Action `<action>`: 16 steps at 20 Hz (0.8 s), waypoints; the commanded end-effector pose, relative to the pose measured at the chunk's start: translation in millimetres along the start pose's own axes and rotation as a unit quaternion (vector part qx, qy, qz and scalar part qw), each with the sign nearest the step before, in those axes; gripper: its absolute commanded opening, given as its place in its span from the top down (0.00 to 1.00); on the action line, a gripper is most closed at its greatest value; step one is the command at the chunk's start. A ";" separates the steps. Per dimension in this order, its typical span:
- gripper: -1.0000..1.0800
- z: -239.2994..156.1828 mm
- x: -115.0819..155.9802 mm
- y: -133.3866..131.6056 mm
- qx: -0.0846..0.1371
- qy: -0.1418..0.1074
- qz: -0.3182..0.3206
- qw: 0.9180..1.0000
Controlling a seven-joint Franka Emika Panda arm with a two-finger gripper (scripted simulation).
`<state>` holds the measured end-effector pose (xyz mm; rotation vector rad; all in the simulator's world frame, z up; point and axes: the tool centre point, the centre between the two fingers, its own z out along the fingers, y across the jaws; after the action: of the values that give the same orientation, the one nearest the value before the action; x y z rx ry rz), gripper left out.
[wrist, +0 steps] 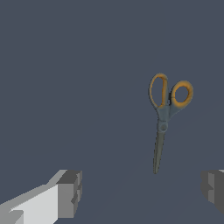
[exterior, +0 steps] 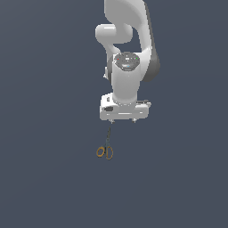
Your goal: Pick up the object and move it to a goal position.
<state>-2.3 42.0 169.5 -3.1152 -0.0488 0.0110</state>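
Arm [exterior: 129,49]: white Panda, hanging over a plain dark floor [exterior: 44,178] with its wrist pointing down.

Gripper [wrist: 142,192]: released, empty. The wrist view is showing two grey fingers [wrist: 70,192] standing wide apart with nothing between them.

Scissors [wrist: 164,116]: lying flat on the floor, closed, beyond the fingertips and nearer one finger than the other, clear of both. The orange loops are pointing away from the gripper; the blade tip is pointing back toward the gap.

Step in hand, as a judgement: the approach before the grasp. A good grasp is calling for the gap to be centred over the pivot or the thick neck below the loops, with the fingers closing across the narrow width, not along the blades. The descent should go nearly to the floor, the item being thin.

Views: the exterior view is showing the whole arm and the scissors [exterior: 105,149] lying just past the hand, but hardly showing the fingers. The wrist view is giving the finger spread, blade direction and sideways offset.
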 end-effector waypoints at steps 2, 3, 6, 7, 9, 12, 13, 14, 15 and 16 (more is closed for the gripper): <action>0.04 -0.2 0.1 0.2 0.000 0.000 0.000 1.000; 0.04 -0.7 0.3 0.7 0.001 0.001 0.002 1.000; 0.04 -4.4 2.0 4.2 0.003 0.003 0.010 1.000; 0.04 -6.4 2.8 5.8 0.005 0.004 0.014 1.000; 0.04 -9.8 3.7 7.9 0.007 0.006 0.019 1.000; 0.04 -12.2 3.8 8.4 0.008 0.007 0.020 1.000; 0.04 -11.9 3.7 8.3 0.008 0.007 0.020 1.000; 0.04 -11.0 3.8 8.3 0.008 0.007 0.020 1.000; 0.04 -9.6 4.2 9.0 0.007 0.007 0.022 1.000; 0.04 -7.7 4.8 9.9 0.007 0.007 0.025 1.000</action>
<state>2.6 32.9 179.3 -3.1006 0.0208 -0.0103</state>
